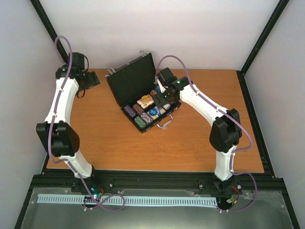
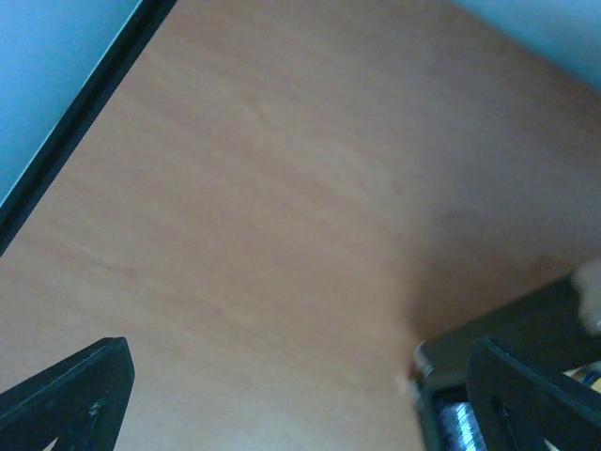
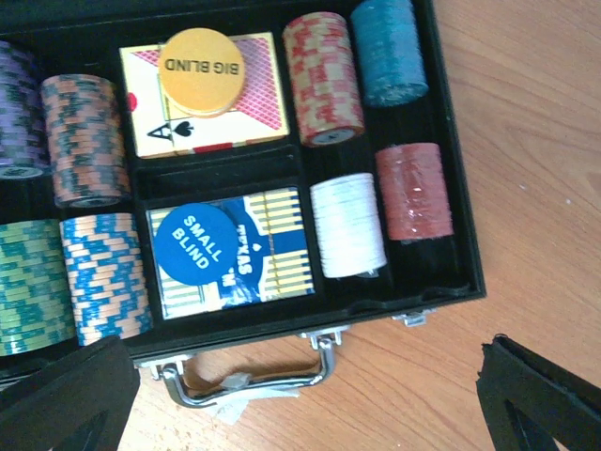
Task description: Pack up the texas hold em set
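The black case [image 1: 129, 82] stands open mid-table, lid raised at the back. In the right wrist view its tray [image 3: 282, 324] holds several chip stacks, among them red-cream [image 3: 324, 75], teal [image 3: 390, 52], white [image 3: 347, 225], red [image 3: 413, 193] and blue-peach [image 3: 99, 277]. A red-backed deck [image 3: 268, 99] carries a yellow BIG BLIND button [image 3: 200, 70]. A blue deck [image 3: 277, 244] carries a blue SMALL BLIND button [image 3: 197, 244]. My right gripper [image 3: 300, 404] hovers open and empty over the case's handle side, also seen from above [image 1: 164, 101]. My left gripper [image 1: 90, 80] is open and empty at the back left.
The silver handle [image 3: 254, 376] lies on the wooden table [image 1: 105, 138] with a white tag on it. The left wrist view shows bare table [image 2: 263, 207] and a corner of the case [image 2: 512, 324]. A black frame post [image 1: 50, 26] stands behind the left arm.
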